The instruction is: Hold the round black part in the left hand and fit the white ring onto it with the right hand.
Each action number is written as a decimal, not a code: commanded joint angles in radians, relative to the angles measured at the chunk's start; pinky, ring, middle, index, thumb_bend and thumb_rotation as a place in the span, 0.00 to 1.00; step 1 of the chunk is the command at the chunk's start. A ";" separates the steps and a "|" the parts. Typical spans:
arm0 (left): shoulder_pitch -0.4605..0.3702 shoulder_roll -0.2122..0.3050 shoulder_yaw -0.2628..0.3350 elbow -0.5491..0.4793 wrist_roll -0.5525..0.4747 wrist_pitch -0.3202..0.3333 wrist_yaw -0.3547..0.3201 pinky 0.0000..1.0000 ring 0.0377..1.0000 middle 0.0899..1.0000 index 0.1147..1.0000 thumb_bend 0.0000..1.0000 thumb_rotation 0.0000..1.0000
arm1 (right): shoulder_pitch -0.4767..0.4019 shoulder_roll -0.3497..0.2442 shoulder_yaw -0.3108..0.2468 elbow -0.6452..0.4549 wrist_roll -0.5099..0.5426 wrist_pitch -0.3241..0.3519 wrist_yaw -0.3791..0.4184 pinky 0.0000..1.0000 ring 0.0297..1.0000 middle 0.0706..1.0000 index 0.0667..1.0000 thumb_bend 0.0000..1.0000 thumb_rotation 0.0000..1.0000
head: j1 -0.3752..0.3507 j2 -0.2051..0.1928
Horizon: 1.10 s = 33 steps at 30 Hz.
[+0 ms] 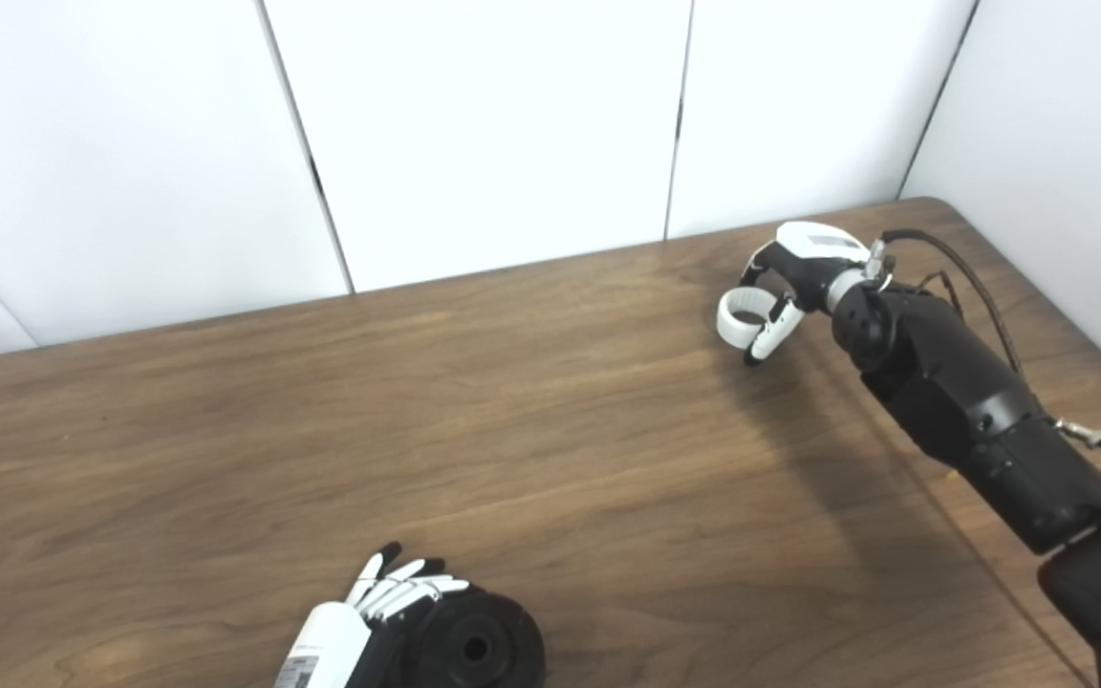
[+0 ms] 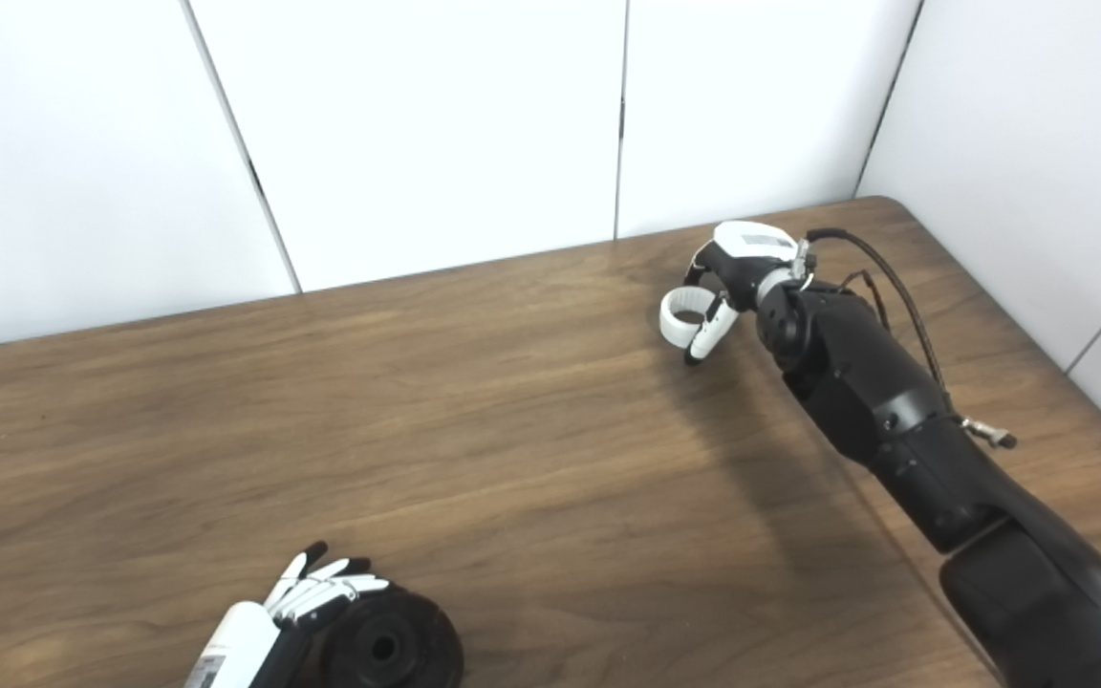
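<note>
Down at six o'clock on the wooden counter [image 1: 531,401], I have the left hand [image 1: 388,602] against the round black part [image 1: 476,648], fingers [image 1: 407,585] laid over its upper left edge; I cannot tell whether the grip is truly closed. The part shows its central hole toward me. Up at two o'clock, well apart, my right hand [image 1: 785,287] holds the white ring [image 1: 740,318] pinched between its fingers, near the counter's far right corner. White wall panels [image 1: 474,124] stand behind at twelve.

Left hand [image 1: 374,621] low, fingers extended, right hand [image 1: 792,277] outstretched, fingers curled
</note>
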 commanded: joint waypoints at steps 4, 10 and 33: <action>0.036 0.004 -0.008 0.023 0.005 0.018 -0.013 1.00 0.87 0.75 0.42 0.52 0.06 | -0.039 -0.021 -0.022 -0.014 -0.003 -0.022 -0.050 1.00 0.91 0.82 0.46 0.53 0.14 | 0.002 0.001; 0.034 0.000 -0.011 0.022 0.006 0.023 -0.018 1.00 0.87 0.75 0.42 0.52 0.06 | -0.038 -0.031 -0.012 -0.016 -0.013 -0.048 -0.062 0.99 0.90 0.82 0.45 0.52 0.14 | 0.003 0.002; 0.027 -0.056 -0.022 -0.015 0.036 0.122 -0.034 1.00 0.88 0.75 0.42 0.52 0.06 | 0.084 -0.029 -0.019 -0.740 0.019 -0.135 0.159 1.00 0.89 0.78 0.45 0.52 0.14 | 0.148 0.131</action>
